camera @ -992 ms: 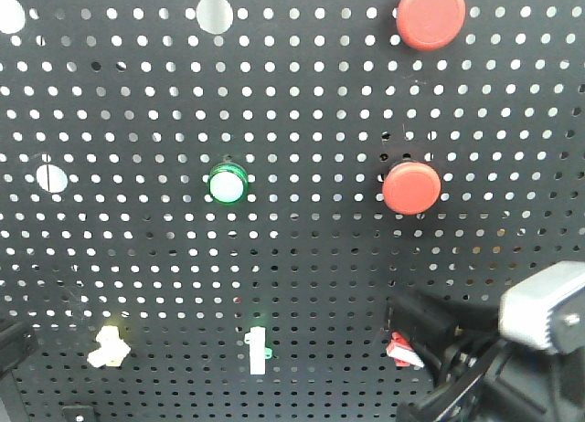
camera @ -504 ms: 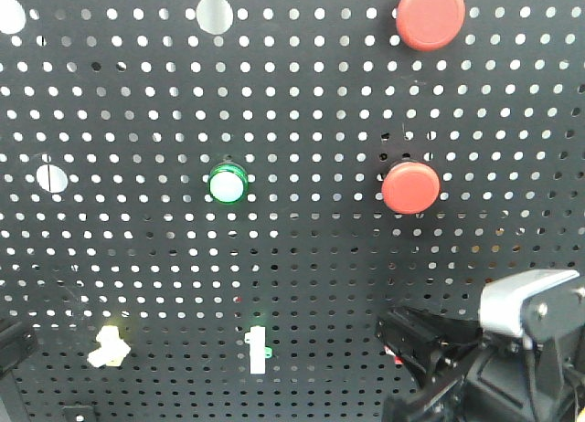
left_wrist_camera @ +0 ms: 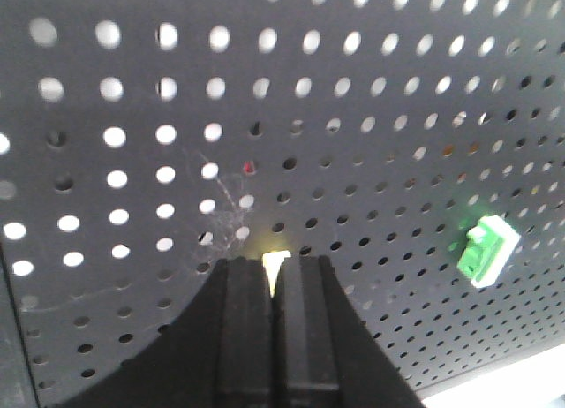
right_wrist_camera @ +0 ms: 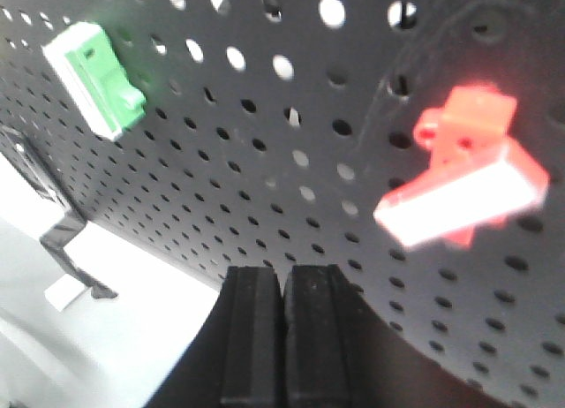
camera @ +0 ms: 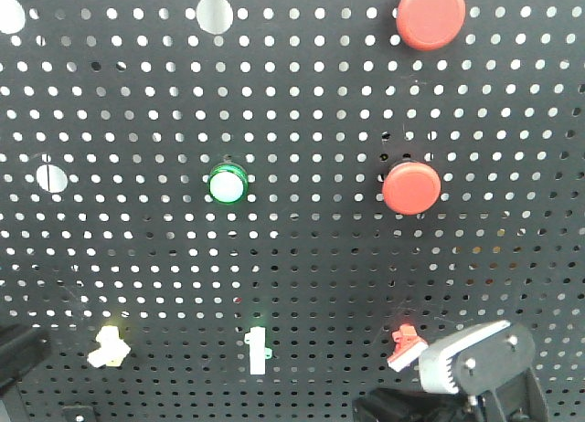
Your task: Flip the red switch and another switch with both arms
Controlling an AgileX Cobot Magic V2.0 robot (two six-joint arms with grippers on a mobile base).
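The red switch (camera: 405,345), small with a white lever, sits low right on the black pegboard (camera: 302,258). In the right wrist view the red switch (right_wrist_camera: 466,183) lies up and right of my right gripper (right_wrist_camera: 282,274), which is shut and apart from it. From the front, the right gripper (camera: 393,407) shows at the bottom edge under its silver block (camera: 475,360). My left gripper (left_wrist_camera: 275,263) is shut, its tips short of a pale yellow switch (left_wrist_camera: 275,260). That yellow switch (camera: 108,346) is low left, with the left gripper (camera: 20,347) at the frame edge.
A white and green switch (camera: 257,351) sits between the two, also seen as the green switch (left_wrist_camera: 485,251) and the green switch (right_wrist_camera: 97,77). Higher up are two large round red buttons (camera: 410,187) (camera: 430,15) and a green lamp button (camera: 227,184). A black bracket (right_wrist_camera: 66,249) hangs below the board.
My right gripper has dropped down and to the left, off the red switch, which now shows in full. The left gripper has hardly moved.
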